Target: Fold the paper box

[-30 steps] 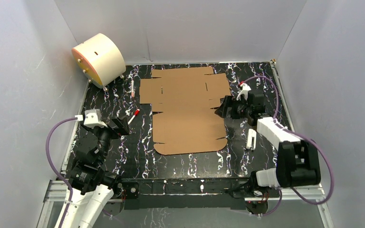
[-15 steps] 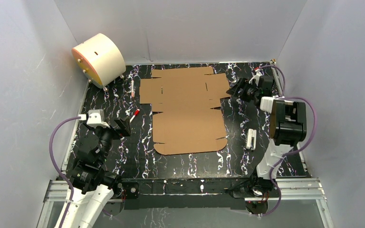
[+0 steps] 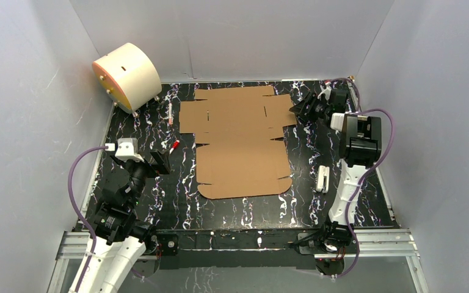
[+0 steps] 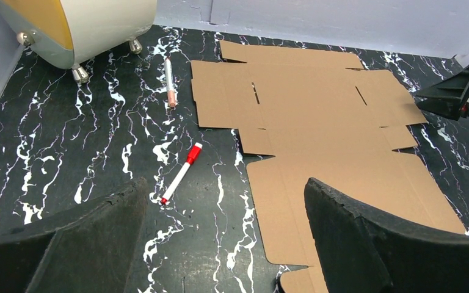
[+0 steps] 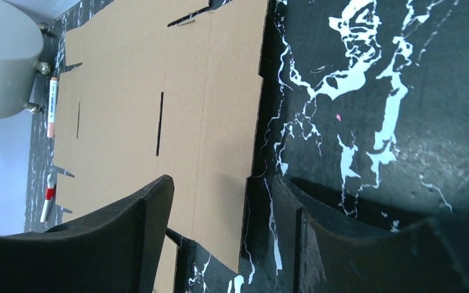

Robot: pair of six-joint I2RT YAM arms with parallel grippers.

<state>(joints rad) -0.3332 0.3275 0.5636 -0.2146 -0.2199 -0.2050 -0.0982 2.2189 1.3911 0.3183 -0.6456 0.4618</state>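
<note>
Tucking the released right hand [image 3: 297,110] under the brown corrugated cardboard box [image 3: 238,134] at its two-o'clock flap, seemingly straddled, should start folding.

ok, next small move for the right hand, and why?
Probably lower the right hand and close on the far-right flap edge of the paper box to lift it: the sheet lies flat, unfolded, and the open hand straddles that edge in its wrist view.

Plain brown across the paper box [image 3: 241,140]. Black with white marble veins on the table [image 3: 177,204]. Cream with an orange face on the drum [image 3: 131,73]. White with red cap on 1 marker [image 4: 182,173].
</note>
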